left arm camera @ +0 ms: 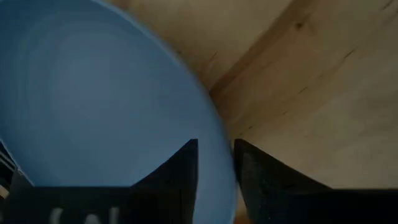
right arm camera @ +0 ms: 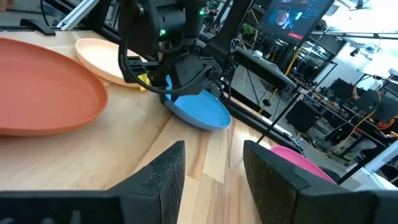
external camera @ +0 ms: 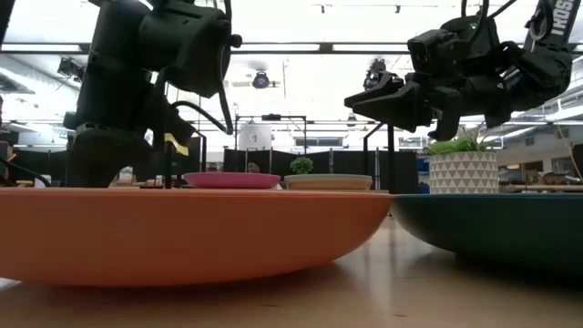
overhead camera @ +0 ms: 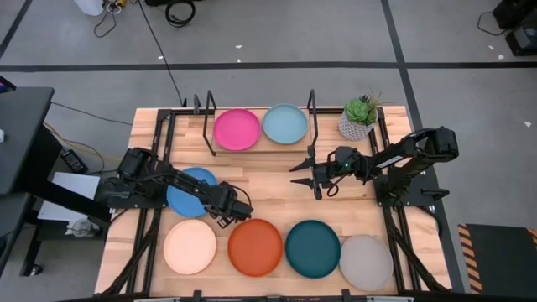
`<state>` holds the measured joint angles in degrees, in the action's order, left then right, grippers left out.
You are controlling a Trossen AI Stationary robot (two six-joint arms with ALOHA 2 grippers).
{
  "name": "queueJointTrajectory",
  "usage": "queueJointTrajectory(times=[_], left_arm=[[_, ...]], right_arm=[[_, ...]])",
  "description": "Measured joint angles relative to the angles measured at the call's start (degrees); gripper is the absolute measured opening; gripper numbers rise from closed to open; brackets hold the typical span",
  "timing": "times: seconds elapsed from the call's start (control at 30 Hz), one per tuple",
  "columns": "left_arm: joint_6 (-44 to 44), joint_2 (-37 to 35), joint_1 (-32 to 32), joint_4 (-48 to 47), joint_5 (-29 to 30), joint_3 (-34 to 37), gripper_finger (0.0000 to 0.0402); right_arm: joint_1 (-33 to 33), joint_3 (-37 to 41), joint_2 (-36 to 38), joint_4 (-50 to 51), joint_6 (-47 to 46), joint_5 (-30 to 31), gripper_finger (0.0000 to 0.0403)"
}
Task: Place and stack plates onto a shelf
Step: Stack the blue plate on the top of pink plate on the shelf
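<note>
My left gripper (overhead camera: 220, 208) is closing on the blue plate (overhead camera: 190, 191) at the table's left middle. My right gripper (overhead camera: 306, 179) hangs open above the bare table right of centre, touching nothing; in its wrist view the open fingers frame the blue plate (right arm camera: 200, 111). The shelf (overhead camera: 260, 143) stands at the far edge and carries the magenta plate (overhead camera: 236, 128) and the light blue plate (overhead camera: 285, 124) side by side. Cream (overhead camera: 190, 246), orange (overhead camera: 255, 247), dark teal (overhead camera: 312, 247) and grey (overhead camera: 366, 262) plates lie flat in a row along the near edge. No tan plate shows. My left gripper straddles the blue plate's rim (left arm camera: 217, 140) on its near-right side, one finger (left arm camera: 180, 171) over the inside and one finger (left arm camera: 261, 177) outside. It comes from above. The plate is not yet held; whether its far edge rests on the table I cannot tell.
A potted plant (overhead camera: 359, 117) stands at the shelf's right end. Thin black upright frames (overhead camera: 312, 109) rise at both shelf ends. Bare wood lies between the shelf and the near row of plates. The orange plate (external camera: 182, 232) fills the low view's foreground.
</note>
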<state>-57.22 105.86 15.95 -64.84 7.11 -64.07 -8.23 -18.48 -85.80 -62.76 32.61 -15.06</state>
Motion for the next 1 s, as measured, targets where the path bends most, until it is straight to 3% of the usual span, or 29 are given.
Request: queueJointTrajectory(times=[0.2,0.4,0.47,0.6,0.77,0.87,1.0], left_arm=[[2.7,-0.1,-0.7,-0.3,-2.7,0.0,0.0016],[7.1,-4.4,-1.2,-1.3,-4.9,-5.2,0.0016],[9.7,-6.5,-1.3,-1.3,-2.8,-8.4,0.0016],[17.7,-9.8,-1.6,-0.9,8.6,-13.5,0.0015],[30.3,-11.2,-5.6,1.7,19.9,-14.5,0.0014],[40.1,-11.2,-10.1,4.5,21.1,-14.2,0.0014],[52.2,-10.8,-17.3,10.9,17.5,-12.4,0.0014]], right_arm=[[0.7,0.0,0.0,0.2,0.0,0.0,0.0169],[1.0,0.0,0.0,0.1,0.6,0.2,0.0169],[1.0,0.1,0.0,0.1,0.7,0.4,0.0169],[1.0,0.1,0.0,-0.2,0.7,0.4,0.0169],[1.0,0.1,0.0,-0.2,-0.6,0.4,0.0169],[1.0,0.1,0.0,-0.2,-2.4,0.3,0.0169],[1.6,0.1,0.0,0.0,-5.4,0.1,0.0169]])
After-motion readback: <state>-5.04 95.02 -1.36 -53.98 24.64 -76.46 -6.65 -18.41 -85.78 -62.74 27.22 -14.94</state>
